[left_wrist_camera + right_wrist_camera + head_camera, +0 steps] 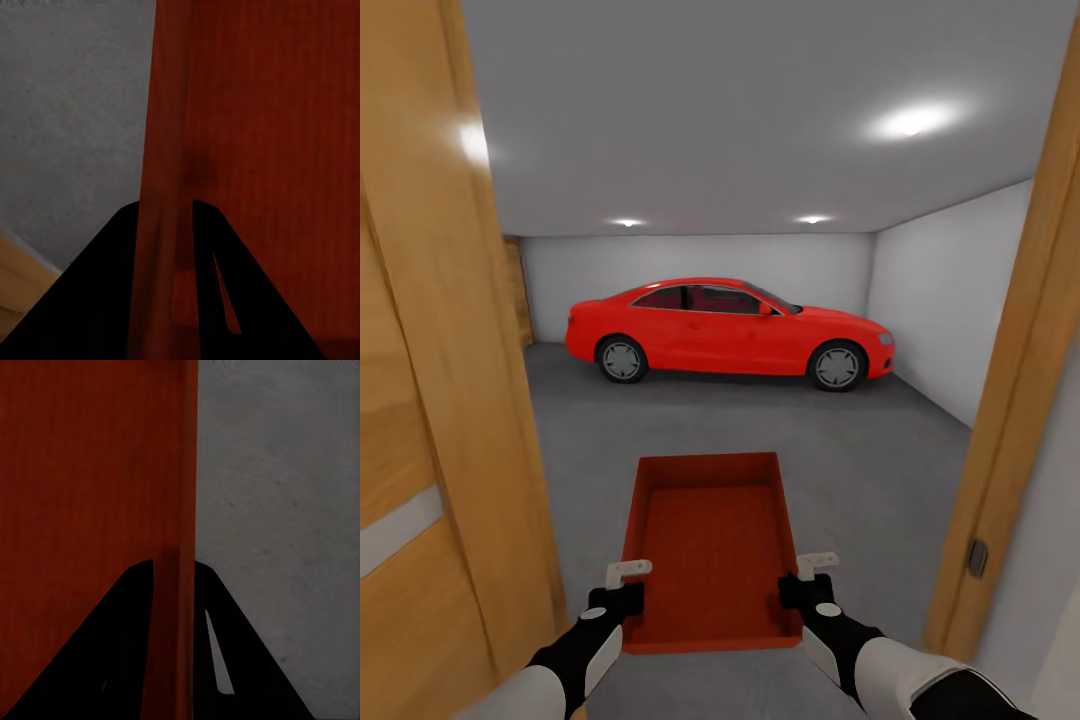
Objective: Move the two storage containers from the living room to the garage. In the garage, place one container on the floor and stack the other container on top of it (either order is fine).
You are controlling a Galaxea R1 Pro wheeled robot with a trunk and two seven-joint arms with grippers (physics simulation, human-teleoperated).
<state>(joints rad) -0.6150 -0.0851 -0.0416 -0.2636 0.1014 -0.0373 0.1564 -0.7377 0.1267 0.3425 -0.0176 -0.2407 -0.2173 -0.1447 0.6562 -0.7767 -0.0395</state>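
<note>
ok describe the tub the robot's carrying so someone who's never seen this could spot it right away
Look through the wooden doorway into the garage, where a red car is parked at the back. Nearer, above the grey floor, both grippers hold an open orange-red tub by its side walls. Unlike the rounded, glossy car, it is flat, rectangular and ribbed inside.

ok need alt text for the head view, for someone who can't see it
Both grippers, left and right, hold an orange-red storage container by its side walls in a wooden doorway, facing a grey-floored garage with a parked red car.

Orange-red ribbed container (712, 545), speckled grey floor (880, 460), red car (730, 330)
</note>
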